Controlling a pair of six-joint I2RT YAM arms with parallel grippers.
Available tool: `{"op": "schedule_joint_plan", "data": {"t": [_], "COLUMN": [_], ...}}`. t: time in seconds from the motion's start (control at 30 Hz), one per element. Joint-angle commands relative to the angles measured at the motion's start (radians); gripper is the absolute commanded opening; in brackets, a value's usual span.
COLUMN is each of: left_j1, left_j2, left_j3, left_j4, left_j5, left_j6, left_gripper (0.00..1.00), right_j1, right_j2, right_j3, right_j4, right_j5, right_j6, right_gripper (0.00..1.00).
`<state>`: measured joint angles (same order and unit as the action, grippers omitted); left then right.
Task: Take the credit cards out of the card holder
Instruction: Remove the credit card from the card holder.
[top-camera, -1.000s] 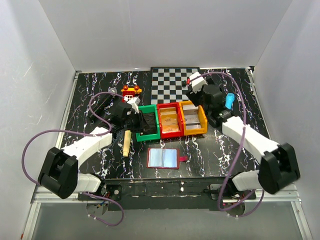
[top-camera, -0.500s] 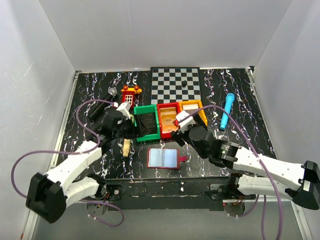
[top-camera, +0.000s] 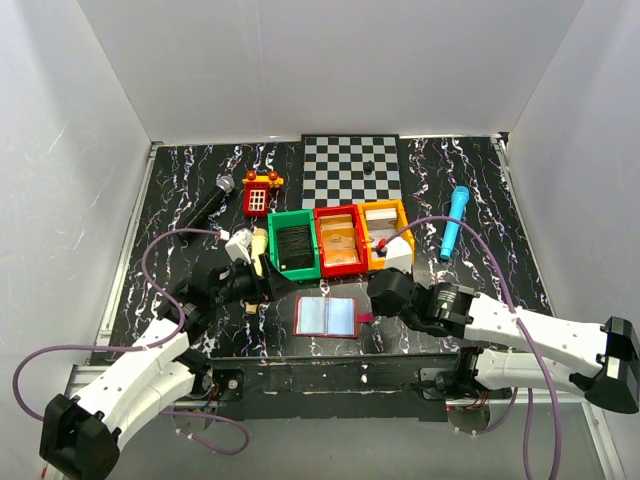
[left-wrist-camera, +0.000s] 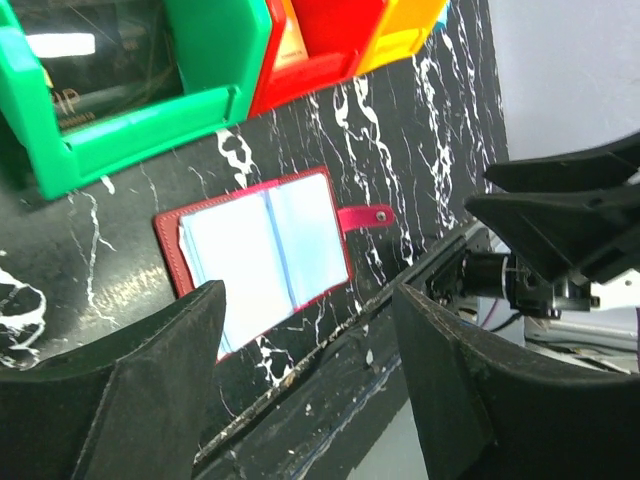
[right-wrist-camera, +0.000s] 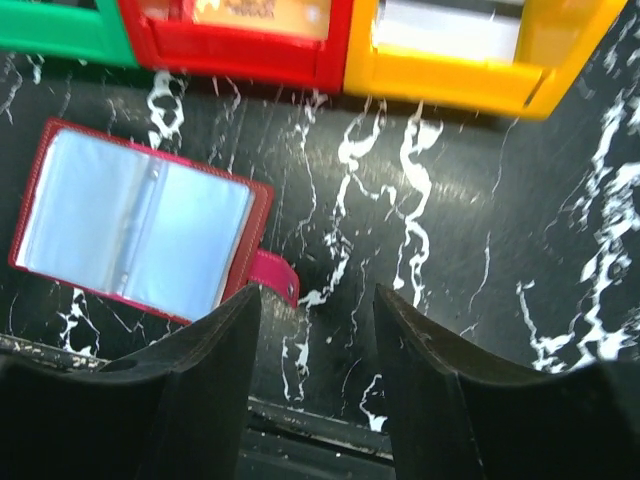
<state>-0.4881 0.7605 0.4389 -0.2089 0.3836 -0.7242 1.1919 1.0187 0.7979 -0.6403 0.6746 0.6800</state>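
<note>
The card holder (top-camera: 328, 316) lies open and flat near the table's front edge, pale blue sleeves up, its red tab (top-camera: 366, 318) pointing right. Dark credit cards are in the green bin, orange ones (top-camera: 338, 243) in the red bin, and pale ones (top-camera: 378, 215) in the yellow bin. My left gripper (top-camera: 262, 288) hovers left of the holder, open and holding nothing. The right gripper (top-camera: 378, 304) hangs open just right of the tab. The holder (left-wrist-camera: 255, 255) shows beyond the left gripper (left-wrist-camera: 308, 293). The tab (right-wrist-camera: 275, 278) sits beside the right gripper (right-wrist-camera: 318, 293).
Green (top-camera: 292, 250), red (top-camera: 340, 264) and yellow (top-camera: 404, 228) bins stand in a row behind the holder. A checkerboard (top-camera: 350, 180), a red toy (top-camera: 260, 190), a black microphone (top-camera: 208, 205) and a blue one (top-camera: 452, 222) lie further back. The table's front edge (top-camera: 330, 350) is close.
My left gripper left the green bin, drew back toward the near edge and opened. The right arm swung from the yellow bin at the back right to the holder's tab, its jaws narrowing.
</note>
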Motion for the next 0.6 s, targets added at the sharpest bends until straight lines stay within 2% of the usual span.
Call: {"op": "schedule_joint_plan", "data": {"t": [0.0,0.27,0.4,0.57], "left_j1": [-0.041,-0.177,-0.191,-0.195], "left_j2": [-0.018,0.045,0.053,0.071], "left_j3": [-0.028,-0.042,-0.052,-0.045], "left_j4": [0.032,0.045,0.057,0.059], "left_j5": [0.034,-0.072,-0.086,-0.084], "left_j6": [-0.032,-0.087,-0.096,-0.081], "left_gripper": [0.66,0.64,0.64,0.64], "right_j1": [-0.061,-0.091,-0.110,-0.153], "right_j2": [-0.042,0.057,0.113,0.219], "right_j3": [-0.090,-0.092,-0.080,-0.048], "right_j4": [0.042,0.140,0.171,0.136], "right_j5": [-0.156,-0.280,-0.348,-0.397], "right_j6": [0.128,0.095,0.072,0.093], "right_gripper": [0.57,0.59,0.60,0.53]}}
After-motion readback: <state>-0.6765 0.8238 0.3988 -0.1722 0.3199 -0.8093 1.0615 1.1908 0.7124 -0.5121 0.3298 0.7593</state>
